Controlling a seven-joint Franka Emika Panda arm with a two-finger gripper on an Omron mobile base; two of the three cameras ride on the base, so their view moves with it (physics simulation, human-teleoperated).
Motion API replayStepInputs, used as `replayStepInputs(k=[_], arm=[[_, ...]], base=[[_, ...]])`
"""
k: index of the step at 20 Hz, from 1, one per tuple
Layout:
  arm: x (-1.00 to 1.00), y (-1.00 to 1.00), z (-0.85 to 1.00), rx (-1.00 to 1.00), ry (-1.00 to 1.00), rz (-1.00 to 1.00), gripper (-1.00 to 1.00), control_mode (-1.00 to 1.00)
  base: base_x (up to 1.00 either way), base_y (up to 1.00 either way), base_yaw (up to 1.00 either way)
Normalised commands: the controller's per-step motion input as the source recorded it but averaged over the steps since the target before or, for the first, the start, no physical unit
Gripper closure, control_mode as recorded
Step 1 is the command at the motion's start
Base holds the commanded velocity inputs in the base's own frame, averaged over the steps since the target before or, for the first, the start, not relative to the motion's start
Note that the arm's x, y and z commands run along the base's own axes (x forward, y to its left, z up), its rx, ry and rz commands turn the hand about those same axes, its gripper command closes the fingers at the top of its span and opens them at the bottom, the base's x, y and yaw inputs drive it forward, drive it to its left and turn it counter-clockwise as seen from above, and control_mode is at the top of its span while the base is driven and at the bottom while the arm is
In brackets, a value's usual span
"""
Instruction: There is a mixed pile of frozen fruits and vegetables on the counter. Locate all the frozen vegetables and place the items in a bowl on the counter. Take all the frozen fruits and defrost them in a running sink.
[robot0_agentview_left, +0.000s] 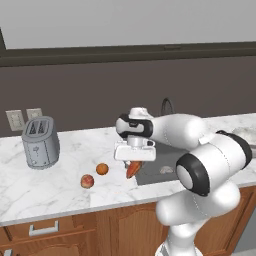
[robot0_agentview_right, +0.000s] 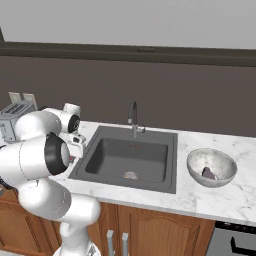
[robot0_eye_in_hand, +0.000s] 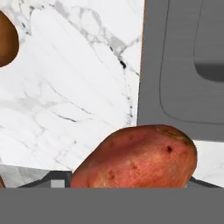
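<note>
Tool (robot0_agentview_left: 133, 165) grips the sweet potato (robot0_agentview_left: 133, 169) at the sink's (robot0_agentview_right: 125, 157) nine o'clock edge; right base view reveals eggplant (robot0_agentview_right: 208, 173) inside bowl (robot0_agentview_right: 212, 159).

Even, soft rendered light throughout; faint shadows beneath the fruit on the tabletop (robot0_agentview_left: 60, 185); no glare or blur; everything sharp to the edges.
</note>
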Motion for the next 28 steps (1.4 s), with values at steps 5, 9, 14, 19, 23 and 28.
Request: replayStepInputs(k=[5, 9, 14, 19, 23, 28], arm=[[0.08, -0.35, 0.17, 0.04, -0.01, 0.07, 1.00, -1.00], [0.13, -0.39, 0.15, 0.03, 0.00, 0.05, 1.00, -1.00], [0.14, -0.40, 0.15, 0.02, 0.00, 0.05, 1.00, -1.00], [0.10, -0.42, 0.08, 0.02, 0.01, 0.01, 1.00, -1.00], [0.16, -0.43, -0.01, 0.05, 0.00, 0.00, 1.00, -1.00], [0.22, -0.49, -0.02, 0.06, 0.00, 0.00, 1.00, -1.00]], base=[[0.00, 0.00, 0.00], [0.00, 0.00, 0.00], [0.00, 0.00, 0.00], [0.00, 0.00, 0.00], [0.00, 0.00, 0.00], [0.00, 0.00, 0.00]])
